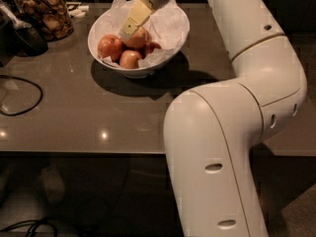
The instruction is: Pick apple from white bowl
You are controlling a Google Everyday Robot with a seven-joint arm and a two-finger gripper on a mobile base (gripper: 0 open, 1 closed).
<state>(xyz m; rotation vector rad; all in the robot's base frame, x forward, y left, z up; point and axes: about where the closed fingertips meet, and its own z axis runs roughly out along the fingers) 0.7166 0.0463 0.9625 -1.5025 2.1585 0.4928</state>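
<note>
The gripper is hanging over the white bowl at the far side of the table, its pale yellow tip angling down and to the left, right against the top of the apple. From where I am standing I cannot tell whether the gripper is open or closed, or whether it is truly touching the fruit or only just above it.

I am guessing the grasp itself is the step in hand. To do it well, the gripper is going to need to straddle the widest part of that one apple and squeeze across its middle, not near the crown, where a round skin slips out. It is also going to have to avoid pinching the crumpled paper or nudging the smaller red apples crowding in just beside it, and the lift wants to be straight up.

The apple is sitting toward the back of the bowl, on the paper, partly hidden behind the gripper. It is looking paler than its neighbours, yellow-orange with a faint red blush, smooth and round, and the biggest of the lot.
</note>
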